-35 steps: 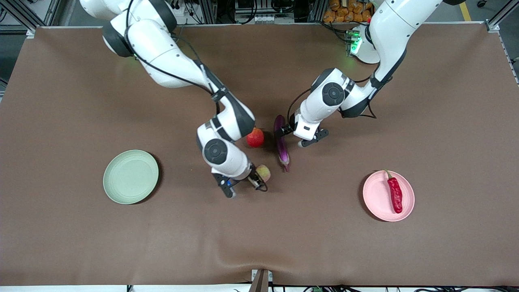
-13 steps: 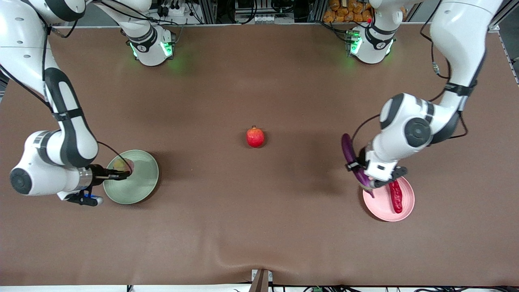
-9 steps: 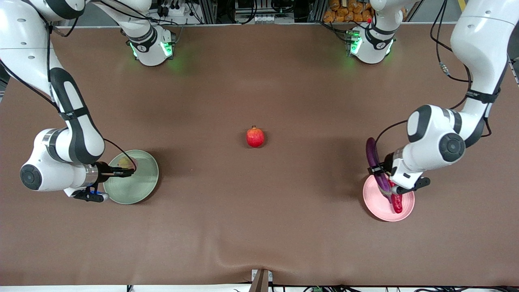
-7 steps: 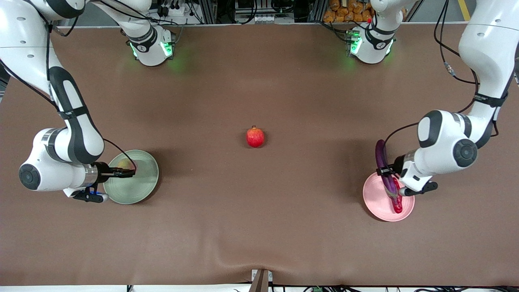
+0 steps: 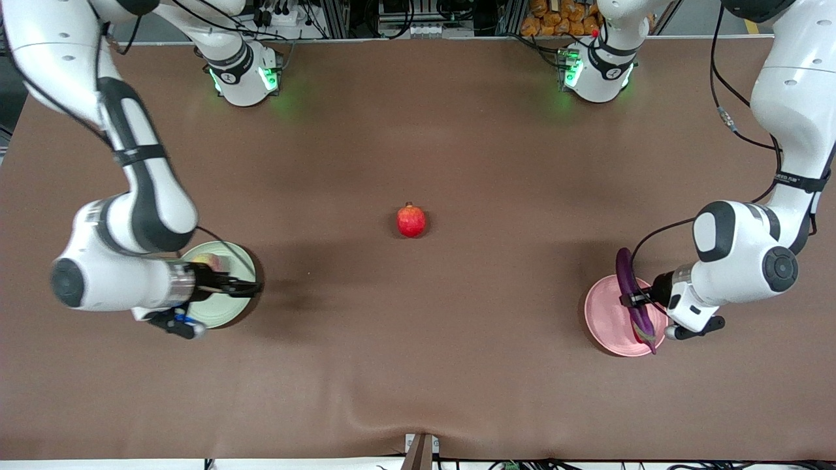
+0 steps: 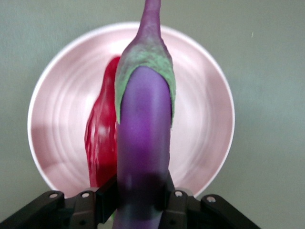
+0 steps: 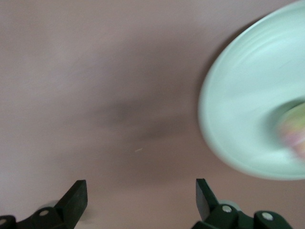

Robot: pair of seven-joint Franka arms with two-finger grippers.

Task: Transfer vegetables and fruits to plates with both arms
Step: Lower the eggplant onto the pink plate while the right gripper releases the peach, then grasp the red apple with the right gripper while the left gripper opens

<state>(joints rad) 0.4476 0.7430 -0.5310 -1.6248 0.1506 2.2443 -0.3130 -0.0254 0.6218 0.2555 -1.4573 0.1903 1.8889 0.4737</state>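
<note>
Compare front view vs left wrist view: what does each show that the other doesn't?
Front only: the pomegranate mid-table, the green plate with the small yellow-pink fruit on it, and the right gripper, fingers open, at that plate's edge. Left wrist only: most of the red chili on the pink plate, beneath the eggplant. Both: the left gripper shut on the eggplant over the pink plate.
</note>
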